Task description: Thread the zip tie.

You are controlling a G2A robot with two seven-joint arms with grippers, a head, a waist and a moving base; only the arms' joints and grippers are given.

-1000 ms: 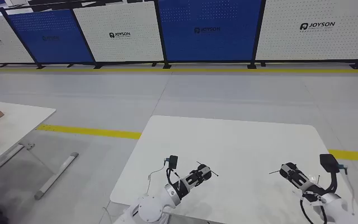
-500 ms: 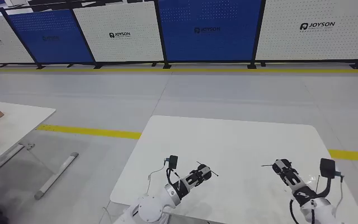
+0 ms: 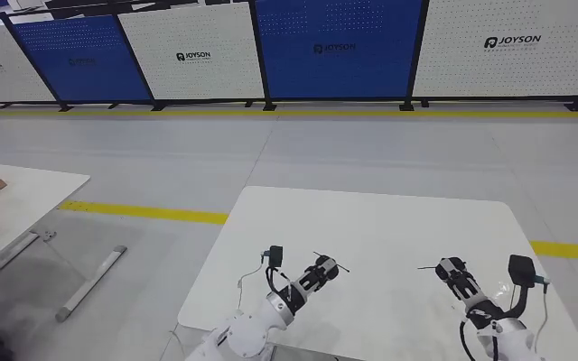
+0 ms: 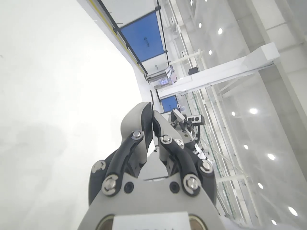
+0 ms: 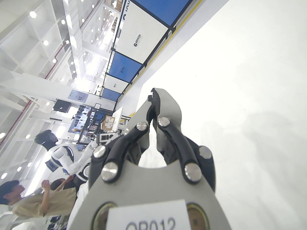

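- The right tool [image 3: 449, 269] has travelled left across the near part of the bench [image 3: 379, 217] over the last second. This narrows its gap to the left tool [image 3: 323, 268].
- The left tool has barely shifted, edging slightly far and left.
- The left tool's fingers are pressed together on the zip tie [image 3: 331, 263], a thin black strip that sticks out to either side of its tip, above the bench.
- The right tool's fingers are likewise together, pinching a thin black strip [image 3: 427, 267] that points left toward the other tool. I cannot tell whether it is a second tie.
- The two strips are still well apart, with bare bench between them.
- My reading is that the approach is under way and threading has not begun. The tips still need bringing together and lining up.
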